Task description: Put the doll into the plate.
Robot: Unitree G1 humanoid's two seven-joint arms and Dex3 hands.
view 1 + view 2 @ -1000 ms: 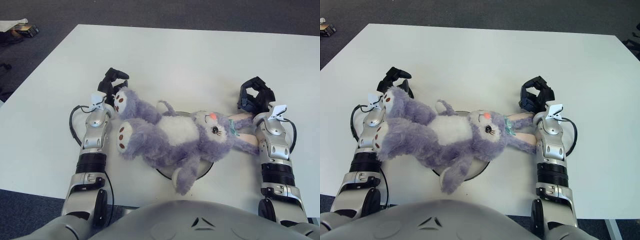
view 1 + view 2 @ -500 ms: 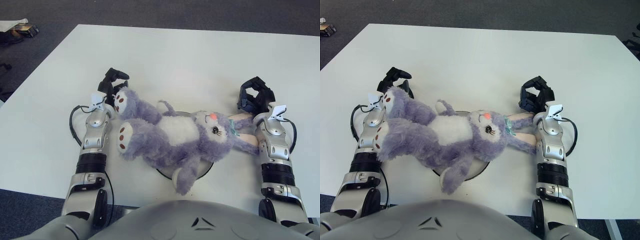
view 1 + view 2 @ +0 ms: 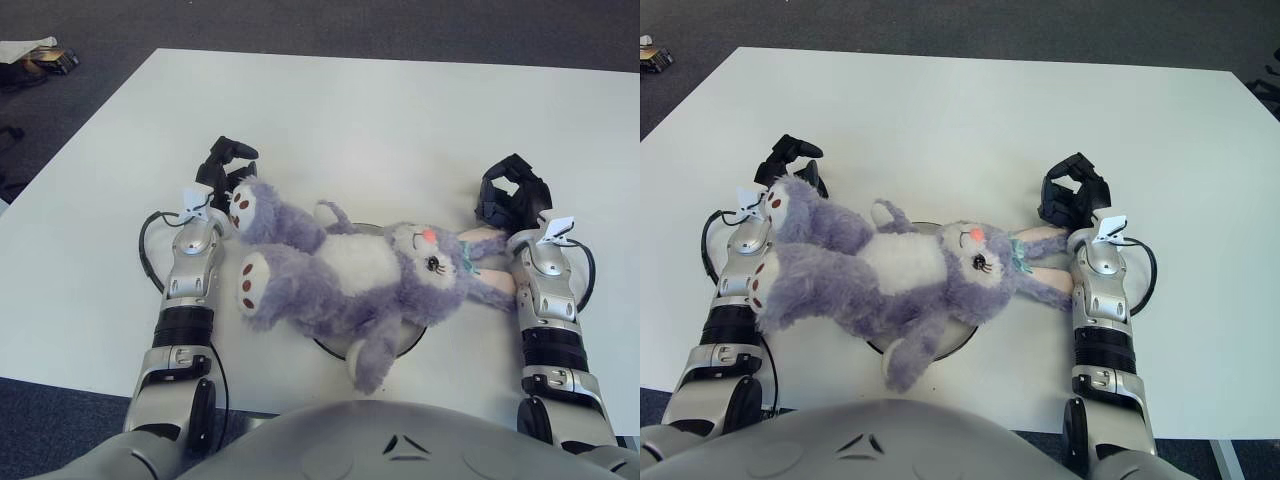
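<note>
1. Lying on its back across the round white plate (image 3: 412,340), the fluffy purple plush rabbit doll (image 3: 350,275) covers most of it, and only parts of the near and far rim are seen.
2. The plate is set near the front edge of the white surface (image 3: 380,120).
3. The left hand (image 3: 225,165) is shown left of the plate, beside the doll's feet, its black fingers (image 3: 238,150) curled and holding nothing.
4. The right hand (image 3: 512,192) is shown right of the plate, beyond the doll's ears, fingers likewise curled on nothing.
</note>
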